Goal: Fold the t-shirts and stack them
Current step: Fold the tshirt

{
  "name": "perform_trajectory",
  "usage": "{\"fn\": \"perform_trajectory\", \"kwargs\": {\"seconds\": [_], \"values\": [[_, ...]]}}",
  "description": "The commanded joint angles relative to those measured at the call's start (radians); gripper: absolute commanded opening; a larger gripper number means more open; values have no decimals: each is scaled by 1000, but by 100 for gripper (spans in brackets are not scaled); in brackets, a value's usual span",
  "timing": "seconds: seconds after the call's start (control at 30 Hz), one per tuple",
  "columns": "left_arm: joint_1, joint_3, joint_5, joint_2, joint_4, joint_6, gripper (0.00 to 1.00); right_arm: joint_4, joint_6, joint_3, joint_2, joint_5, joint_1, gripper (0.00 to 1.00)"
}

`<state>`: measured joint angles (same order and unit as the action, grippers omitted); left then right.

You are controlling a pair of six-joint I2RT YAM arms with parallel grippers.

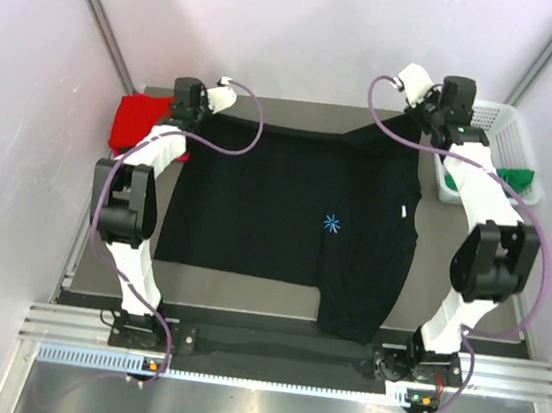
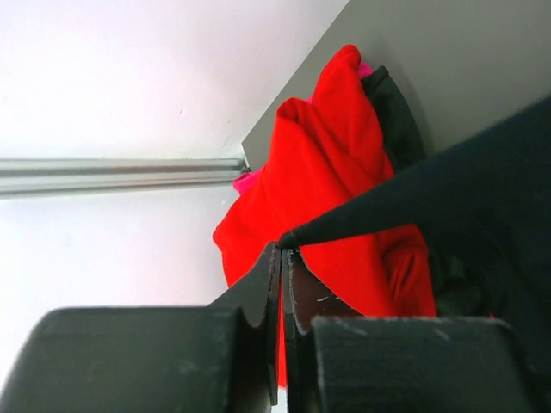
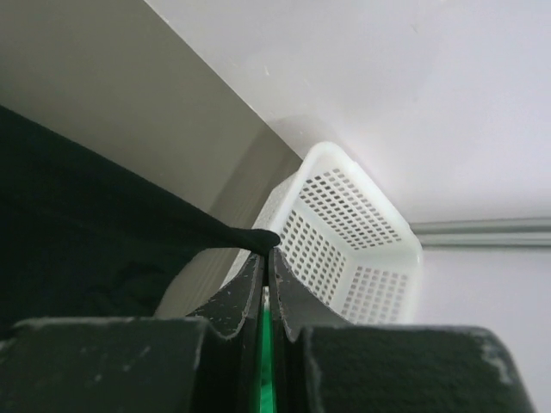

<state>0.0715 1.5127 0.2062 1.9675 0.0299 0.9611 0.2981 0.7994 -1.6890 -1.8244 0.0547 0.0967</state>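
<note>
the left pincer (image 2: 281,249) grips the black t-shirt (image 1: 285,218) at its far left corner, by the red t-shirt (image 1: 135,121); the right pincer (image 3: 267,248) grips its far right edge.

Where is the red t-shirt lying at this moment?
In the top view, the red t-shirt lies folded at the far left corner of the table, just left of the spread black t-shirt.
</note>
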Motion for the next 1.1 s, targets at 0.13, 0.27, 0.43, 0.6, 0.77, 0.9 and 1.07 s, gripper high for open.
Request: {"fn": "perform_trajectory", "kwargs": {"seconds": [0.13,0.27,0.43,0.6,0.77,0.9,1.07], "values": [[-10,-144,-42,-171,-62,-36,0,65,-48,175,186,5,12,0],[-10,-203,-56,-231,-103,-50,0,88,-52,252,249,4,11,0],[-12,-290,-48,-285,-120,-64,0,122,-48,324,329,4,11,0],[-12,-374,-44,-335,-122,-59,0,168,-66,371,398,22,12,0],[-12,-405,-47,-354,-134,-70,0,222,-120,411,464,56,12,0],[-12,-439,-37,-355,-130,-68,0,237,-147,480,494,85,14,0],[-13,-502,-34,-366,-128,-62,0,248,-160,541,528,99,15,0]]}}
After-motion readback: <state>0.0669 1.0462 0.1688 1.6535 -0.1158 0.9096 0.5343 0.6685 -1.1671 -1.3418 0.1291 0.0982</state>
